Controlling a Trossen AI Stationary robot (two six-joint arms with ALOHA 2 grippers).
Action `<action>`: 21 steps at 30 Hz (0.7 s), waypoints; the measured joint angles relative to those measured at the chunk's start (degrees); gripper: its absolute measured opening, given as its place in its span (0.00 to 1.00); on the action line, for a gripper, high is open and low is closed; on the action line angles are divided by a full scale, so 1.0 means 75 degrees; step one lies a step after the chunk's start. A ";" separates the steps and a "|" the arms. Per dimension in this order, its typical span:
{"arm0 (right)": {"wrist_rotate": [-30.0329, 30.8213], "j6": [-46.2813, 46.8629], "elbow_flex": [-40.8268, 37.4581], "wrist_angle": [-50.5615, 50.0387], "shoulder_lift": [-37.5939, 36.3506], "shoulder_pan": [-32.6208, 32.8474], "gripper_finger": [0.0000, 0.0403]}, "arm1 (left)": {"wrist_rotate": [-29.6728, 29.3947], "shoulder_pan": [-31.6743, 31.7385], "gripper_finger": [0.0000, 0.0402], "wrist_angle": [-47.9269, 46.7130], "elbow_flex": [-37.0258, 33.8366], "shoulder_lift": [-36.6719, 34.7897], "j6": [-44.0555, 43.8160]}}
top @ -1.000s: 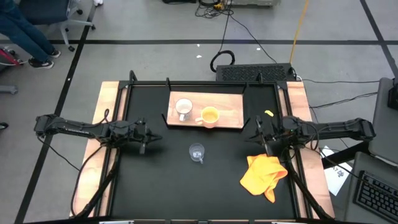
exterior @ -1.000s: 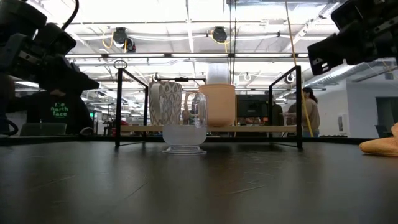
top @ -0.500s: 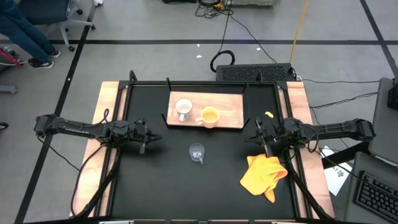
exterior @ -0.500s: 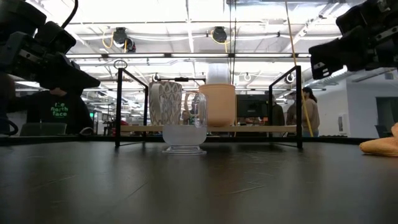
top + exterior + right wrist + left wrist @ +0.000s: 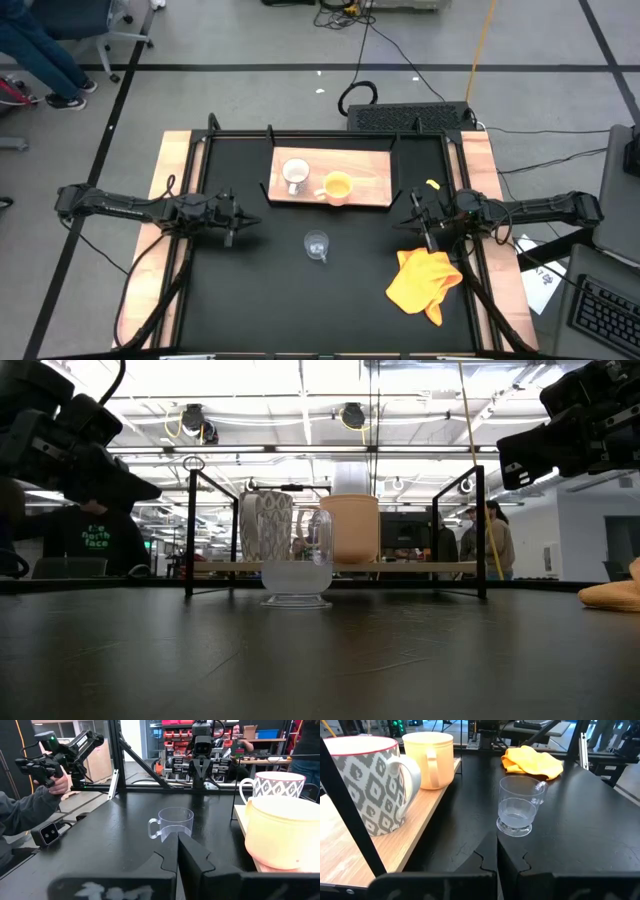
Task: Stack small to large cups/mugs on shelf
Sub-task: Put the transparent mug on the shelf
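A white patterned mug (image 5: 294,175) and an orange-yellow mug (image 5: 337,186) stand upright side by side on the light-wood shelf (image 5: 372,180) at the table's far middle. A clear glass cup (image 5: 317,245) stands on its base on the black tabletop, nearer than the shelf; it also shows in the left wrist view (image 5: 520,805) and the right wrist view (image 5: 172,822). My left gripper (image 5: 243,222) is shut and empty, left of the cup. My right gripper (image 5: 413,217) is shut and empty, right of the cup.
A crumpled yellow cloth (image 5: 425,280) lies on the table at the near right, below my right gripper. Black frame bars (image 5: 330,134) run along the table's sides. A person's hand with a controller (image 5: 47,772) shows beyond the table in the right wrist view.
My right gripper has sunk a little and stays shut. The cups, the shelf and my left arm have kept still.
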 joint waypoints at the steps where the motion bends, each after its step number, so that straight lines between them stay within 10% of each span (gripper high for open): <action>1: 0.0000 0.0000 -0.0002 0.0000 0.0000 0.0000 0.00 | 0.0000 0.0000 0.00 0.0032 0.0000 0.0000 -0.0039; 21: 0.0000 -0.0069 -0.0015 -0.0006 0.0001 0.0000 0.00 | 0.0055 0.0002 0.00 0.0981 0.0003 0.0000 -0.0342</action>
